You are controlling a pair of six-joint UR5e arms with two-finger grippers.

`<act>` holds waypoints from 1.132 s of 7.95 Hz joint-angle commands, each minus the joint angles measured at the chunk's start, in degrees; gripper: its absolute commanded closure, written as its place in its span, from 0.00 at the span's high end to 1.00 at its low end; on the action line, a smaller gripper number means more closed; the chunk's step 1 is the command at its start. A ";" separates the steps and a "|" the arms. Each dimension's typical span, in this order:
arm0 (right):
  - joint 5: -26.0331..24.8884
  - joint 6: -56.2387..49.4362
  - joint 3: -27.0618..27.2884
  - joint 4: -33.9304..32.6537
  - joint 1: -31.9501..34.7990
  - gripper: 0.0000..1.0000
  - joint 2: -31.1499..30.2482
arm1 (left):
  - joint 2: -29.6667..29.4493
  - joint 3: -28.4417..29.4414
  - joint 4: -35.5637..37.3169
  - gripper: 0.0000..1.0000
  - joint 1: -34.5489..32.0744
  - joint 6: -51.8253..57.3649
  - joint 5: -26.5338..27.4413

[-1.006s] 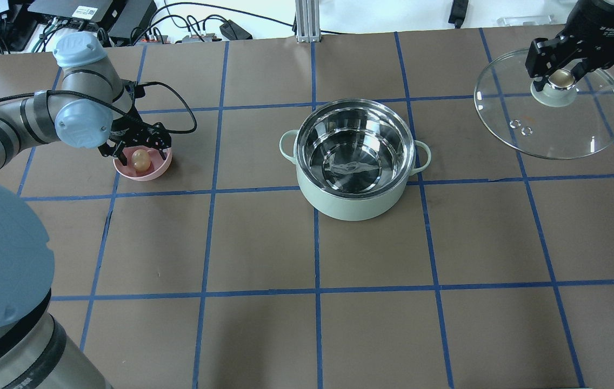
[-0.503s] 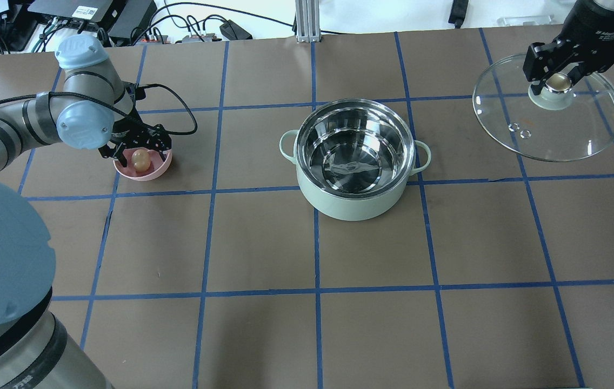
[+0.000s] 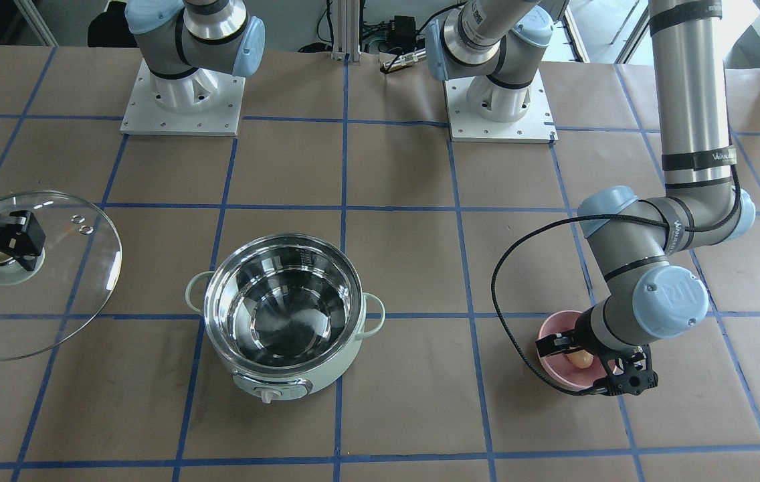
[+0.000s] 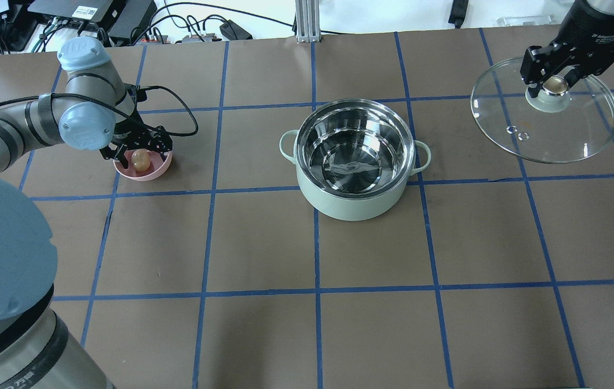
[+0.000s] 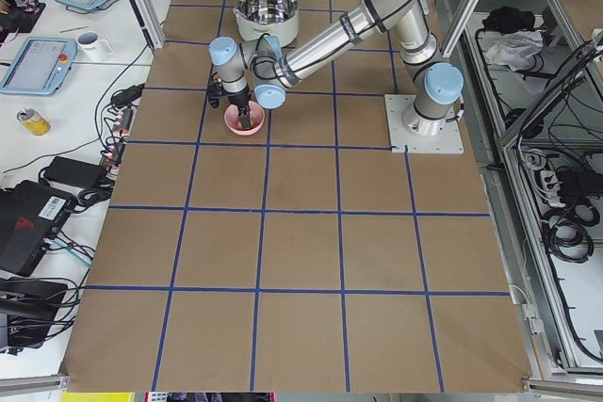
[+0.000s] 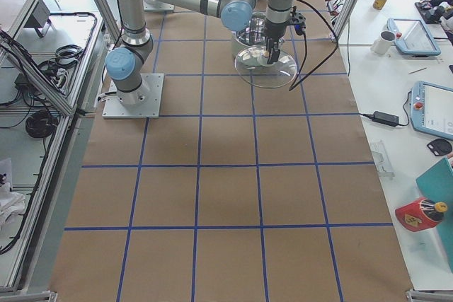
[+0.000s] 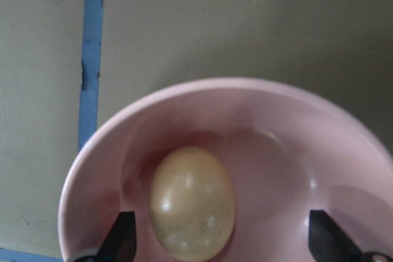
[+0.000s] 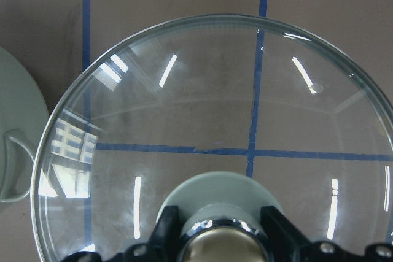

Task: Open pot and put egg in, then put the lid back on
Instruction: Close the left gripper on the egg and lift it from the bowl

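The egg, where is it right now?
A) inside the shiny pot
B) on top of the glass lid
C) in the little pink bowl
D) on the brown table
C: the egg lies in the pink bowl, while the pot has nothing inside it.

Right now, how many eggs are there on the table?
1. The egg lies in the pink bowl, with the open left gripper around it. The pot is empty, so none hides in there.

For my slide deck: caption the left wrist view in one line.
Open left end effector straddles the egg lying in the pink bowl, not yet gripping it.
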 commanded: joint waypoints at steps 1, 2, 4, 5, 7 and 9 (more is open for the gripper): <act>0.01 -0.08 0.02 0.00 0.00 0.00 0.22 | -0.74 0.00 0.43 0.90 0.00 0.00 0.00; 0.09 -0.61 0.02 0.00 0.00 0.00 0.22 | -0.75 0.00 0.70 0.90 0.00 0.00 0.09; 0.09 -1.39 0.02 0.00 -0.09 0.00 -0.12 | -0.75 0.00 0.70 0.87 0.00 0.09 0.09; -0.08 -1.49 0.02 0.09 -0.09 0.00 -0.04 | -0.66 0.00 0.70 0.71 0.00 0.09 0.17; 0.01 -1.67 0.02 0.00 0.00 0.00 -0.04 | -0.22 0.00 0.70 0.42 0.00 -0.09 0.18; 0.27 -1.66 0.02 0.00 -0.09 0.00 0.22 | 0.22 0.26 0.52 0.24 0.00 -0.09 0.18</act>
